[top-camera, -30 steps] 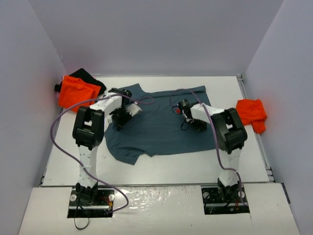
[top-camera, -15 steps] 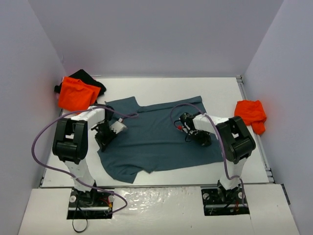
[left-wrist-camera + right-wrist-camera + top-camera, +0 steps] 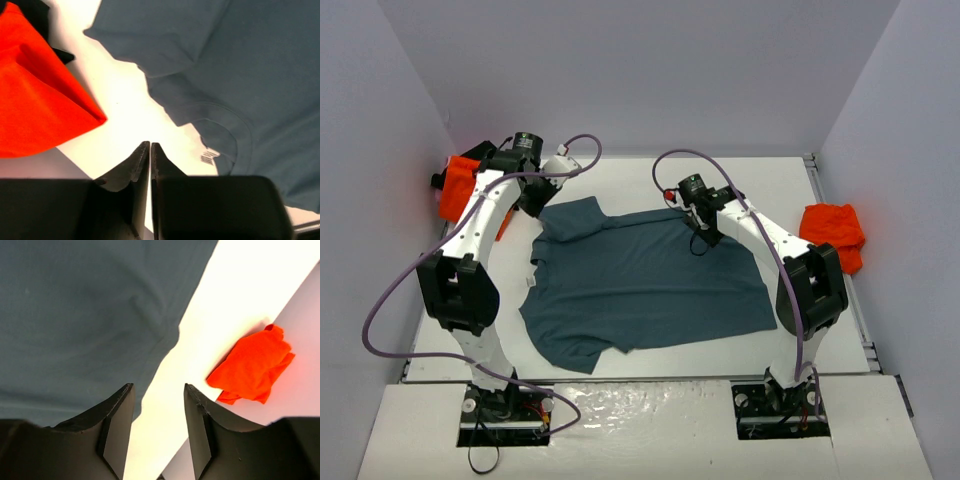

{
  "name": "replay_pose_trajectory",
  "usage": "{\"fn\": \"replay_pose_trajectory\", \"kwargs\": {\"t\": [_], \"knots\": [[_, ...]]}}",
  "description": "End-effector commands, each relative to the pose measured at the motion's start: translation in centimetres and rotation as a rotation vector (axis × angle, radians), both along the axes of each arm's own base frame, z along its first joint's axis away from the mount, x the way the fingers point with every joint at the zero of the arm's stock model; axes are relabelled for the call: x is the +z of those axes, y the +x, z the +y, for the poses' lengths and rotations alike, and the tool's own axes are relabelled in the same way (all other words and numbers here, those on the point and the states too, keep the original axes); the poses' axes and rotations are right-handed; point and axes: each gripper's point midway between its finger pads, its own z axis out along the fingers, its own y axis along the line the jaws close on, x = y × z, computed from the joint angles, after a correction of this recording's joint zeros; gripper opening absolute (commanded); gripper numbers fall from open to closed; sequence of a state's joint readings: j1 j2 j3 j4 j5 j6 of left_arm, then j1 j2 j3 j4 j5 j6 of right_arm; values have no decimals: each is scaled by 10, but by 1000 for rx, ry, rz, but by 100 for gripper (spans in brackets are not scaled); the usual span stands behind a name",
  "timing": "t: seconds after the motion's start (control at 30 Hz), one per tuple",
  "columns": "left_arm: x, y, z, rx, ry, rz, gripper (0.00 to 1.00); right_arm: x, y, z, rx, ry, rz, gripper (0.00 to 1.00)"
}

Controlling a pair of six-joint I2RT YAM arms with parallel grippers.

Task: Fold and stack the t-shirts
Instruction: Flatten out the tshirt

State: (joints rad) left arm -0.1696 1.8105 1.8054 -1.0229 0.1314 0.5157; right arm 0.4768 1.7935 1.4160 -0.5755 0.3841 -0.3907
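**Blue shirt spread out, neither gripper holding it**

The slate-blue t-shirt (image 3: 645,285) lies opened out across the middle of the table (image 3: 770,185). Its collar (image 3: 227,132) faces the left side and its hem the right. One sleeve points to the far left, the other to the near left. A small white label (image 3: 209,158) shows inside the collar.

The left gripper (image 3: 150,146) has its jaws pressed together with nothing between them. It sits over bare table just off the shirt's far-left sleeve, in the gap between that sleeve and the orange t-shirt on the left (image 3: 35,95). Its tips do not touch the table. The blue cloth lies to one side of the jaws and is not caught in them.

The right gripper (image 3: 158,387) has its jaws spread apart and holds nothing. Through the gap the blue shirt's edge and a strip of white table are visible, so it is above the shirt's right edge. It does not touch the cloth.

A black t-shirt (image 3: 30,12) peeks out behind the left orange one in the far-left corner. The orange t-shirt on the right (image 3: 835,235) lies crumpled against the right wall, well apart from the blue shirt
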Motion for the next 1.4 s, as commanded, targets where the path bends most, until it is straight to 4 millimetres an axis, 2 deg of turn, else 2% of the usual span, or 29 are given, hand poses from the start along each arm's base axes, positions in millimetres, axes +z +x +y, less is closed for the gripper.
{"fn": "replay_pose_trajectory", "kwargs": {"t": [0.0,0.17,0.23,0.3,0.37,0.4,0.43,0.5,0.53,0.57,0.67,0.83,1.0,1.1,1.2,1.37], "knots": [[-15,24,26,10,129,26,16,21,22,5,52,-19,-60,51],[-34,51,40,20,118,45,30,15,39,13,73,-4,-80,52],[-41,61,44,48,74,83,32,17,44,15,68,17,-99,52],[-63,72,48,95,18,156,31,18,47,14,65,37,-108,53],[-65,80,53,154,-54,177,29,20,47,13,66,41,-115,53],[-52,94,56,174,-74,125,29,21,47,11,61,38,-118,53],[-57,101,68,209,-86,116,30,21,46,8,55,37,-119,53],[-54,113,70,252,-110,71,36,20,46,5,49,41,-117,53],[-52,117,68,251,-121,56,42,19,45,4,50,40,-113,53],[-53,120,67,255,-132,51,44,17,45,3,46,38,-111,53],[-58,125,61,286,-177,60,44,14,45,4,41,41,-106,53],[-74,126,34,271,-326,127,44,13,47,5,33,48,-109,53],[-81,120,7,250,-475,206,48,8,41,5,30,56,-95,53],[-84,117,-2,251,-536,245,50,5,38,4,27,60,-88,53],[-92,115,0,276,-562,272,50,5,37,5,24,62,-87,53],[-89,119,18,325,-587,256,50,5,37,6,16,70,-90,53]]}}
